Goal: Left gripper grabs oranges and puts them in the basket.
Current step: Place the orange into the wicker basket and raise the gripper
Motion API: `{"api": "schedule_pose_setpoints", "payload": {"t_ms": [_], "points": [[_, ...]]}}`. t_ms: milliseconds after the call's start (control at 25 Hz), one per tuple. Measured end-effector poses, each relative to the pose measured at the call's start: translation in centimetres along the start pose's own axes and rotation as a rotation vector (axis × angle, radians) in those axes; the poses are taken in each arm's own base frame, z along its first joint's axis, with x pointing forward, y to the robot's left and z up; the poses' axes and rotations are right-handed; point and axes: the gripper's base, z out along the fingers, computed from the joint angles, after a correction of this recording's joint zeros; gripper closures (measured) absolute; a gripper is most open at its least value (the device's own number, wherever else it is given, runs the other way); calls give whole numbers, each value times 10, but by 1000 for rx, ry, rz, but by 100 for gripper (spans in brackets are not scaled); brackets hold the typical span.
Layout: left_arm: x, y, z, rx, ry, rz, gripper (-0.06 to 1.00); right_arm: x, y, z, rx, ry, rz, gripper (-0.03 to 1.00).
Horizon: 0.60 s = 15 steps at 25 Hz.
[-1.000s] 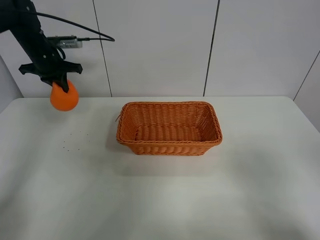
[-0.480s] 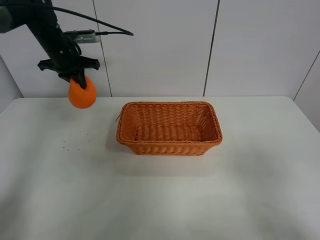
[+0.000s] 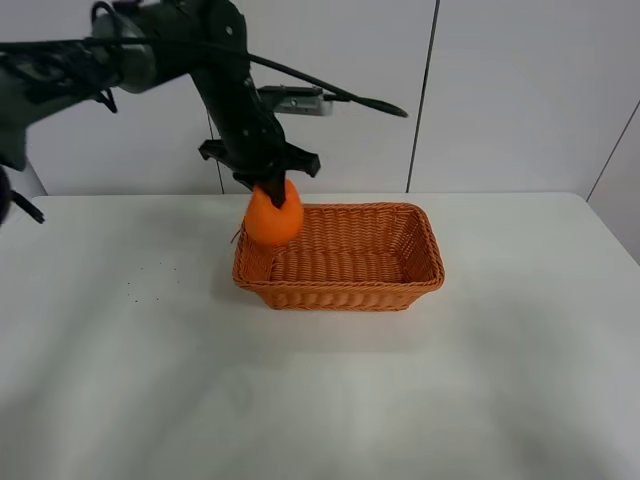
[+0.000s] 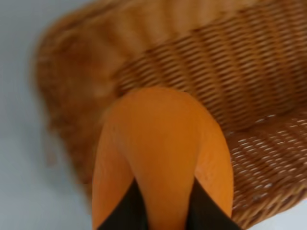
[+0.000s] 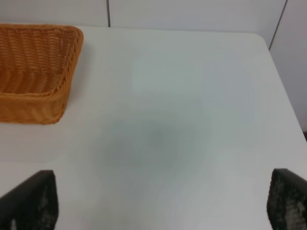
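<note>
The orange (image 3: 272, 217) is a bright orange fruit held by its top in my left gripper (image 3: 270, 187), hanging above the left end of the wicker basket (image 3: 400, 290). In the left wrist view the orange (image 4: 163, 153) fills the middle with the two black fingers (image 4: 125, 211) shut on it, and the basket's inner wall and rim (image 4: 72, 96) lie below. My right gripper (image 5: 158, 211) is open over bare table; its two black fingertips (image 5: 29, 201) show at the frame's corners. The basket's end shows in that view (image 5: 43, 103).
The white table (image 3: 320, 400) carries only the basket. A few dark specks (image 3: 140, 285) lie on the table left of the basket. White wall panels (image 3: 500, 90) stand behind. My left arm's cable and grey module (image 3: 300, 100) trail above the basket.
My left gripper has carried the orange from the far left of the table rightwards, to above the basket's left end. The basket has not moved.
</note>
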Motion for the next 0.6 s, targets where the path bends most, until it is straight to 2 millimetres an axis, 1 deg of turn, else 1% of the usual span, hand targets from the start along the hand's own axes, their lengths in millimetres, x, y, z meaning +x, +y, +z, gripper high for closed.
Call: {"api": "schedule_pose_setpoints", "payload": {"t_ms": [80,160,360,440,520,560,600], "points": [[-5,-12,20,7,-11,21,75,0,0,0,0,0,0,27],[-10,-19,40,11,-20,35,75,0,0,0,0,0,0,27],[-10,-22,74,11,10,41,75,0,0,0,0,0,0,27],[-9,-22,84,10,25,40,75,0,0,0,0,0,0,27],[-9,-21,89,5,34,42,74,0,0,0,0,0,0,27],[-9,-21,89,6,34,41,71,0,0,0,0,0,0,27],[-9,-21,88,6,32,41,64,0,0,0,0,0,0,27]]}}
